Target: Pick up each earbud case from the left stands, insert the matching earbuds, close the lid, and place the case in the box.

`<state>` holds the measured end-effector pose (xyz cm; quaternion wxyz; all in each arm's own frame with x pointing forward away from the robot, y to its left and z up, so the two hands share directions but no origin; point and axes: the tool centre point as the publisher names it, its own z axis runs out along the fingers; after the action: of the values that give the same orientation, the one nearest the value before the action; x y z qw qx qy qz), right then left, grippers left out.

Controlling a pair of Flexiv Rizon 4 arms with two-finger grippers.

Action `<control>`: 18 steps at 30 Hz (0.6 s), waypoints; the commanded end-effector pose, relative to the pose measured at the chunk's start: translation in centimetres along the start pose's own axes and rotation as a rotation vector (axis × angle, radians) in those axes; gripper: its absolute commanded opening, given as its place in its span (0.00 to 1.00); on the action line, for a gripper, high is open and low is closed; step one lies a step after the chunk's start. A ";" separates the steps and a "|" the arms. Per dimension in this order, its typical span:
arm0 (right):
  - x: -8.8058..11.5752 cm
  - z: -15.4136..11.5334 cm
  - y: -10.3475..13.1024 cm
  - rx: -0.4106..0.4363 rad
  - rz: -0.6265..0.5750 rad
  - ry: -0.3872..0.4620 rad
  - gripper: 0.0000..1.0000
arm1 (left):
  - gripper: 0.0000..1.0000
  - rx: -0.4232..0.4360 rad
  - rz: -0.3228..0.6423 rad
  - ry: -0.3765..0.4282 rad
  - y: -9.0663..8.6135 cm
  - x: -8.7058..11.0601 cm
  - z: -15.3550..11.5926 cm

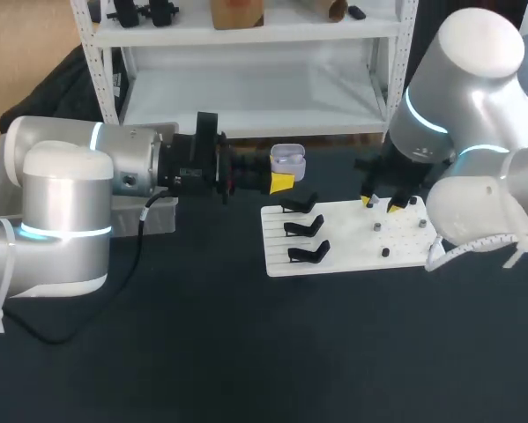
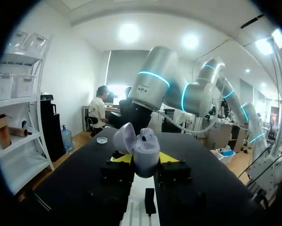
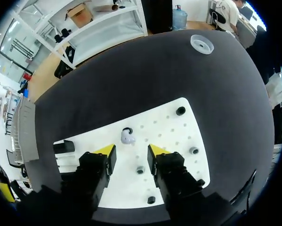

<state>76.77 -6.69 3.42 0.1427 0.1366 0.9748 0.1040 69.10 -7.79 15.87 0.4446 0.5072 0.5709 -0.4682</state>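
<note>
One case [image 2: 146, 148], lid open, is pinched in the left gripper [image 2: 145, 159], held up near the board [image 3: 165, 123]. The right gripper [image 3: 131, 151] hangs spread and empty just above a lavender earbud [image 3: 127, 137]. It looks light, smooth, slippery (pinch its sides gently) — the case's hinge likely fragile.

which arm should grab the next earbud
Right. Its open gripper hangs just above an earbud on the white board. The left gripper is busy: it is shut on the open case, held up off the table.
</note>
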 end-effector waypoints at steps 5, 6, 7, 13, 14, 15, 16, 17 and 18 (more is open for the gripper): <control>-1.1 0.9 0.2 -0.005 0.008 0.008 0.42 | 0.00 0.001 0.001 -0.001 0.0 0.0 0.0; -1.1 0.9 0.2 -0.005 0.009 0.008 0.43 | 0.00 0.001 0.001 -0.001 0.0 0.0 0.0; -1.2 1.0 0.2 -0.005 0.011 0.009 0.42 | 0.00 0.001 0.001 -0.001 0.0 0.0 0.0; -1.0 1.2 0.4 -0.008 0.019 0.014 0.38 | 0.00 0.001 0.001 -0.001 0.0 0.0 0.0; -0.9 1.2 0.4 -0.009 0.021 0.014 0.36 | 0.00 0.001 0.001 -0.001 0.0 0.0 0.0; -0.8 1.2 0.4 -0.010 0.024 0.015 0.33 | 0.00 0.001 0.001 -0.001 0.0 0.0 0.0; -0.8 1.3 0.4 -0.010 0.025 0.017 0.33 | 0.00 0.001 0.001 -0.001 0.0 0.0 0.0; -0.7 1.4 0.4 -0.009 0.026 0.019 0.31 | 0.00 0.001 0.001 -0.001 0.0 0.0 0.0; -0.7 1.5 0.4 -0.007 0.026 0.022 0.30 | 0.00 0.001 0.001 -0.001 0.0 0.0 0.0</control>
<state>77.95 -6.36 2.41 0.1311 0.1472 0.9740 0.1119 69.10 -7.80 15.87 0.4446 0.5072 0.5709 -0.4682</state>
